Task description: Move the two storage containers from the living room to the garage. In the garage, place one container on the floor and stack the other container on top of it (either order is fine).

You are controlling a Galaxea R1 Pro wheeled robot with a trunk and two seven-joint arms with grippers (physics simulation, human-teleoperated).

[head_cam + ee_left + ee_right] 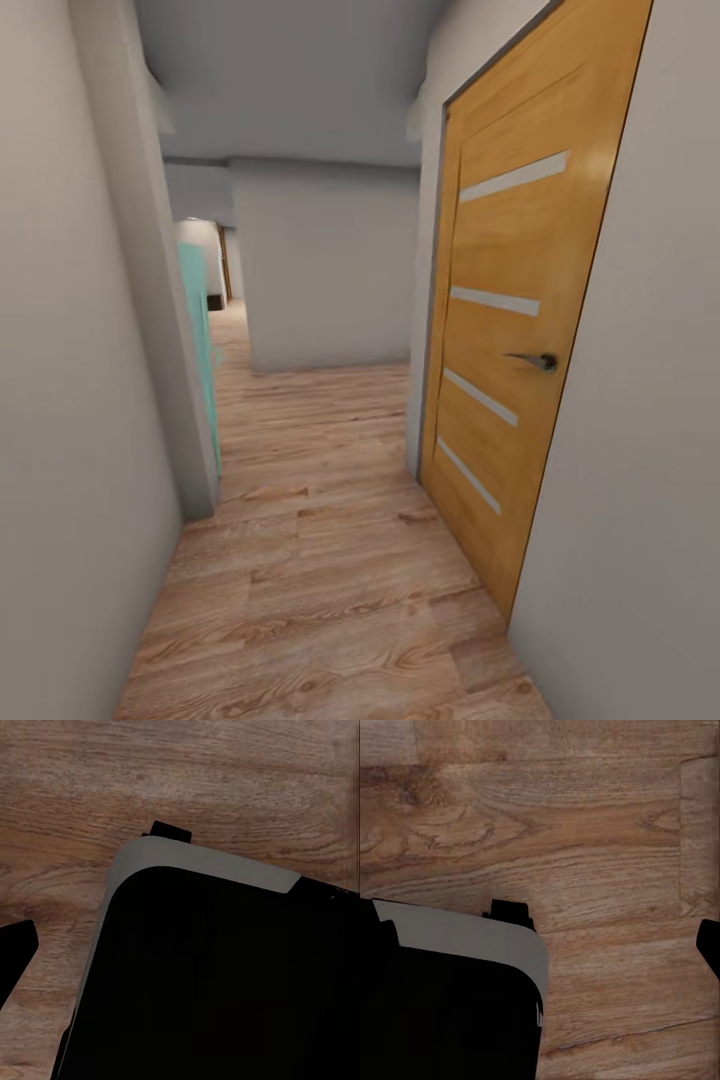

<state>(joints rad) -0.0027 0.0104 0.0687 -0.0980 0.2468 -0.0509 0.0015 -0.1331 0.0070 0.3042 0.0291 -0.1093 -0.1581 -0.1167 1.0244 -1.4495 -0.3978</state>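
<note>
The two storage containers are out of view, and so are the garage and its floor. I am in a narrow hallway with light wood-plank flooring (330,600). In the left wrist view a dark fingertip (15,956) juts in at the frame's edge over the planks, beside the robot's black, grey-rimmed base (217,975). The right wrist view shows a similar dark fingertip (709,945) at the frame's edge and the same base (450,997) over wood planks. Nothing is seen held by either gripper, and how the jaws stand cannot be made out.
A closed orange wooden door (510,330) with a lever handle (535,360) stands close on the right. A grey wall (70,400) runs along the left, with a teal panel (200,340) behind its corner. The corridor runs ahead to a grey wall (330,270) and continues to its left.
</note>
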